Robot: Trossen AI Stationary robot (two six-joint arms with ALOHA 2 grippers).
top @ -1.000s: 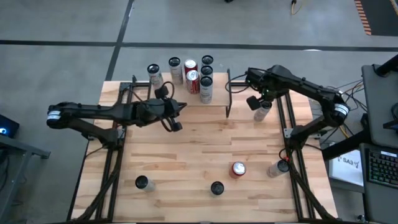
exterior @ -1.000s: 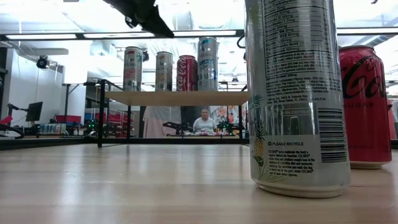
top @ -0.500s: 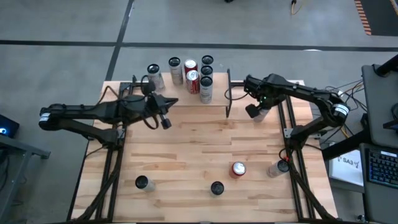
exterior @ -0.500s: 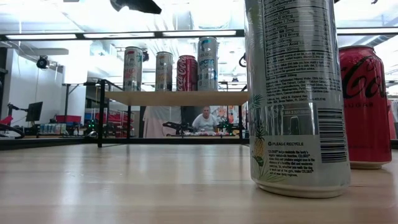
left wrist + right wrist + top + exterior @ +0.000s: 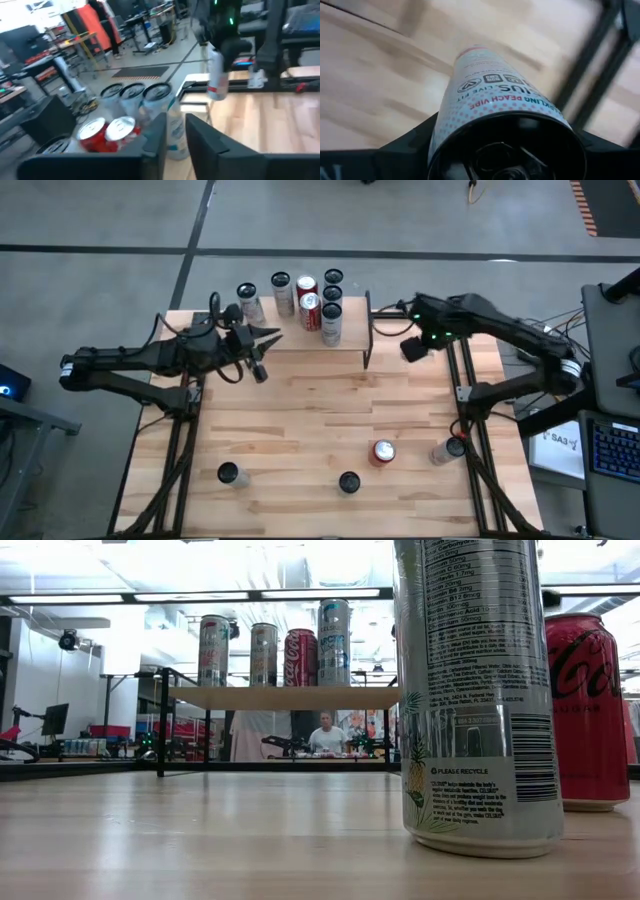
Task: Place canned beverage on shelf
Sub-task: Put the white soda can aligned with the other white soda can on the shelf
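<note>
A: What changed?
B: Right gripper (image 5: 412,348), upper right of high view, has clamped the slim white can (image 5: 490,95) and lifted it beside the shelf (image 5: 352,350).
A: Left gripper (image 5: 262,352)?
B: Pulled back to upper left; fingers nearly closed, empty.
A: Meaning?
B: Can in hand, not yet on shelf (seven cans (image 5: 308,304) there already).

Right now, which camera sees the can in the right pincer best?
The right wrist view: the peach can fills it, clamped in the right pincer. The left wrist view shows it upright, farther off. From above the arm mostly hides it; the low view misses it.
</note>
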